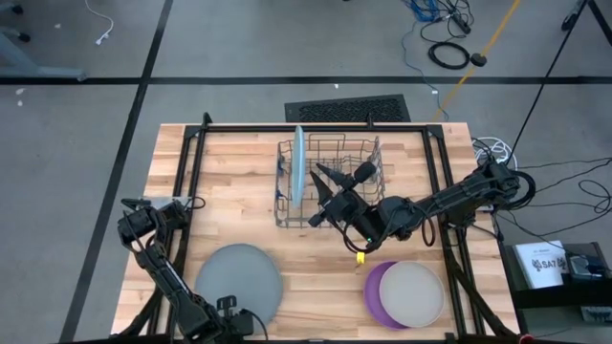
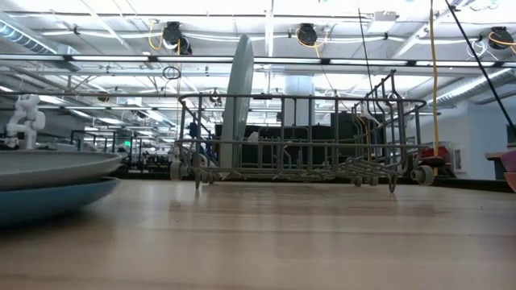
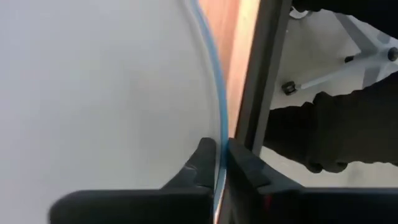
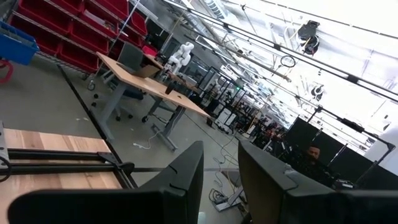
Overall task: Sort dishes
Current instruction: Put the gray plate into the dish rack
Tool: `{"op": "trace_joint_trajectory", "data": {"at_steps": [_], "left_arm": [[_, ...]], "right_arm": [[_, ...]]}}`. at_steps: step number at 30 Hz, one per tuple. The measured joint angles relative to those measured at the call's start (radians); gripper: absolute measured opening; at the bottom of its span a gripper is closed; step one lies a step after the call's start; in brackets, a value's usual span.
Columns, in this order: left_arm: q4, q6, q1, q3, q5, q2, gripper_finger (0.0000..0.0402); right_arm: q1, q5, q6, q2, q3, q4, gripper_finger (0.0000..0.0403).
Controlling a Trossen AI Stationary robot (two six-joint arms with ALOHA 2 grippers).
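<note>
A light blue plate [image 1: 299, 164] stands on edge in the grey wire dish rack [image 1: 363, 158]; it also shows in the low view [image 2: 238, 105]. My right gripper [image 1: 321, 196] hovers open and empty over the rack, just right of that plate. A grey plate [image 1: 239, 279] lies on a darker blue plate [image 2: 40, 200] at the table's near left. My left gripper [image 1: 232, 311] is shut on this stack's near rim. A beige-grey plate [image 1: 412, 292] lies on a purple plate [image 1: 375, 291] at the near right. My left gripper pinches the rim [image 3: 217, 140] at the near edge of the grey plate between its two fingers, one finger [image 3: 200, 163] over the plate's top and the other [image 3: 247, 169] outside it. Whether the blue plate's rim is also in the hold, I cannot tell. The fingers come down from above at the table's near side. The plates lie flat on the table.
A dark frame [image 1: 191, 158] runs along the table's left, far and right sides. The right arm [image 1: 449, 201] reaches across from the right edge. Bare wood lies between the two plate stacks [image 1: 325, 287].
</note>
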Motion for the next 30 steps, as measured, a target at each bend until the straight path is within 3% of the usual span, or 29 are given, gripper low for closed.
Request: {"op": "trace_joint_trajectory", "data": {"at_steps": [13,18,24,30], "left_arm": [[-0.337,0.029,0.030,0.106,-0.059,-0.030,0.0001],[-0.338,0.023,0.033,0.106,-0.084,-0.038,0.0001],[-0.300,0.035,0.056,0.107,-0.193,-0.039,0.0001],[-0.259,0.075,0.084,0.108,-0.228,-0.040,0.0059]], "right_arm": [[0.000,0.000,0.001,0.000,0.000,0.000,0.0096],[0.000,0.001,0.003,0.000,0.000,-0.001,0.0096],[0.001,0.000,0.007,0.000,0.000,-0.001,0.0096],[0.001,0.001,0.010,0.000,0.000,-0.001,0.0096]]}}
